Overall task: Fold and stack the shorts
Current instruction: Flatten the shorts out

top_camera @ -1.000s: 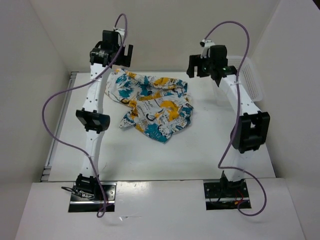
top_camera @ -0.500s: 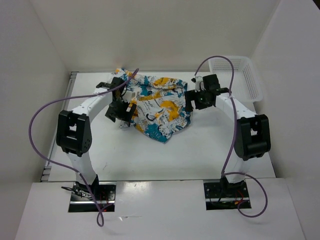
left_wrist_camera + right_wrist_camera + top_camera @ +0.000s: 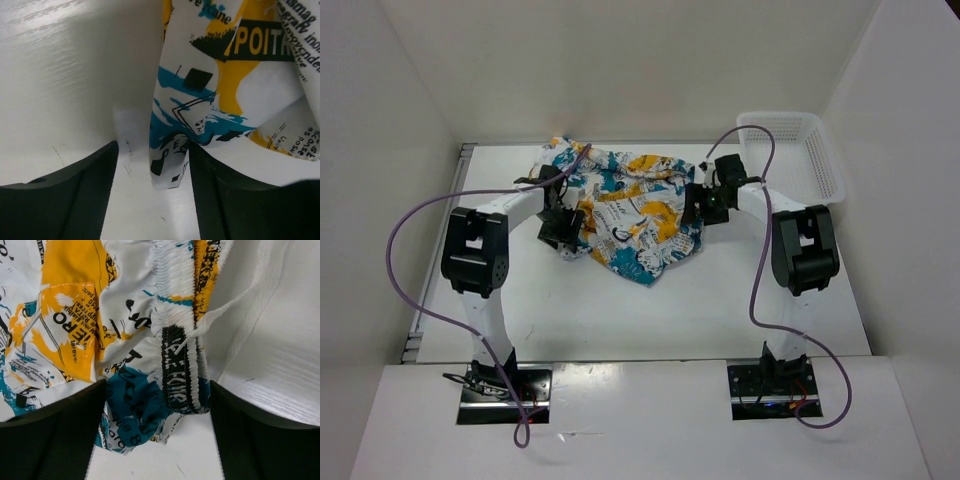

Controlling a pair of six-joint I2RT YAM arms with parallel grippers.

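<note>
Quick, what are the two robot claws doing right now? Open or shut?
Left gripper: open, around a corner of the white, teal and yellow printed fabric shorts.
Right gripper: open, straddling their waistband.

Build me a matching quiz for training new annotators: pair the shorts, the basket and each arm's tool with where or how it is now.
Things:
1. shorts
2. basket
3. left tool
4. right tool

Places or states:
A. open around the elastic waistband
B. far right corner of the table
C. crumpled in a heap, unfolded
D. open around a loose corner at the heap's left edge

Pairs: 1-C, 2-B, 3-D, 4-A
</note>
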